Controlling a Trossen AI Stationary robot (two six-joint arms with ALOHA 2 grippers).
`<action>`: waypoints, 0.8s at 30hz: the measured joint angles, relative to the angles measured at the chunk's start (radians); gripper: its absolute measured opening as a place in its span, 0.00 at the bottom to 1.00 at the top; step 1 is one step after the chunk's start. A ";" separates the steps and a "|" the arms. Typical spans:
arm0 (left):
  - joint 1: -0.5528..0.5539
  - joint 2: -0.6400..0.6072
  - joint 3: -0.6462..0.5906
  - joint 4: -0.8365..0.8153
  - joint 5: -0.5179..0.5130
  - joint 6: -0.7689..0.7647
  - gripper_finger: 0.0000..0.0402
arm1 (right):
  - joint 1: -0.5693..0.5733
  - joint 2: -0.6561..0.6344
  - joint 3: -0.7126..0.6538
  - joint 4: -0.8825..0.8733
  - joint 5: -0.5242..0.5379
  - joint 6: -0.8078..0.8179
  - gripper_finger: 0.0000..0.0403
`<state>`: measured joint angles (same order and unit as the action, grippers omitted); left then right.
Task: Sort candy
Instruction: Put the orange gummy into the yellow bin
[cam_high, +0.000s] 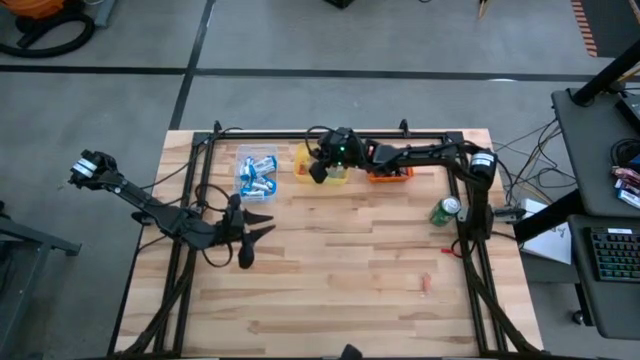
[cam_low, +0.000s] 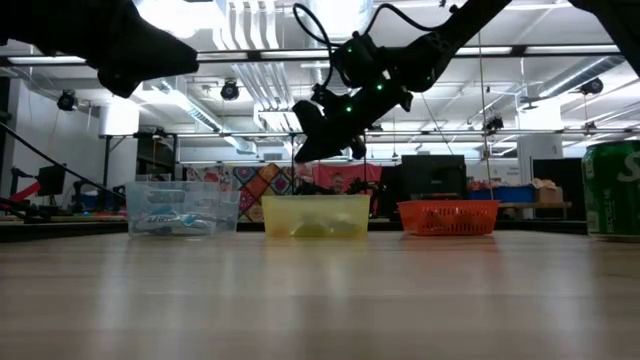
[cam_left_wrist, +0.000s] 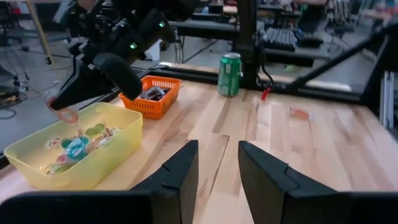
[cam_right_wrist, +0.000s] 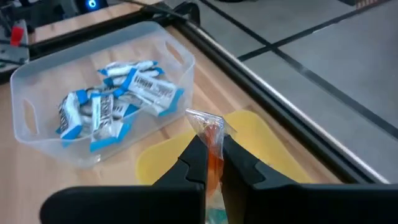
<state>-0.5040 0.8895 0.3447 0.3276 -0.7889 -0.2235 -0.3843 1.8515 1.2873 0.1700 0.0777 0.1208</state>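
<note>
The right gripper (cam_right_wrist: 211, 163) hung over the yellow tub (cam_high: 334, 176) at the far edge of the table (cam_high: 350, 290), its fingers pinched on a small orange sweet (cam_right_wrist: 212, 144) in a clear twisted wrapper. The hold was by the wrapper body with the twist sticking up clear of the fingertips, likely so the piece would fall straight when let go. The low view showed the gripper above the tub's rim, not inside it, so I judged the drop not yet made. The yellow tub already held several small coloured sweets (cam_left_wrist: 78, 148); the clear tub (cam_high: 257, 172) beside it held the blue-and-white candies (cam_right_wrist: 112, 99), and the orange tub (cam_high: 391, 175) on the other side held dark pieces (cam_left_wrist: 153, 93). The sort was by type, one tub per kind. One reddish sweet (cam_high: 425, 284) lay alone on the boards, near a green can (cam_high: 446, 211). The left gripper (cam_high: 247, 229) waited near the table's left side, fingers spread and empty.
</note>
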 joint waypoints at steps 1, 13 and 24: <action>0.000 0.000 0.000 0.009 -0.008 -0.011 0.24 | 0.000 0.000 0.000 0.004 0.001 -0.001 0.03; 0.000 0.000 0.000 0.033 -0.014 -0.100 0.24 | 0.005 0.000 0.000 -0.059 0.001 -0.008 0.03; 0.000 0.031 0.000 0.032 -0.015 -0.100 0.24 | 0.005 0.000 0.000 -0.089 0.089 -0.033 0.03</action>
<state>-0.5037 0.9203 0.3447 0.3595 -0.8040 -0.3237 -0.3798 1.8515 1.2869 0.0810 0.1667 0.0874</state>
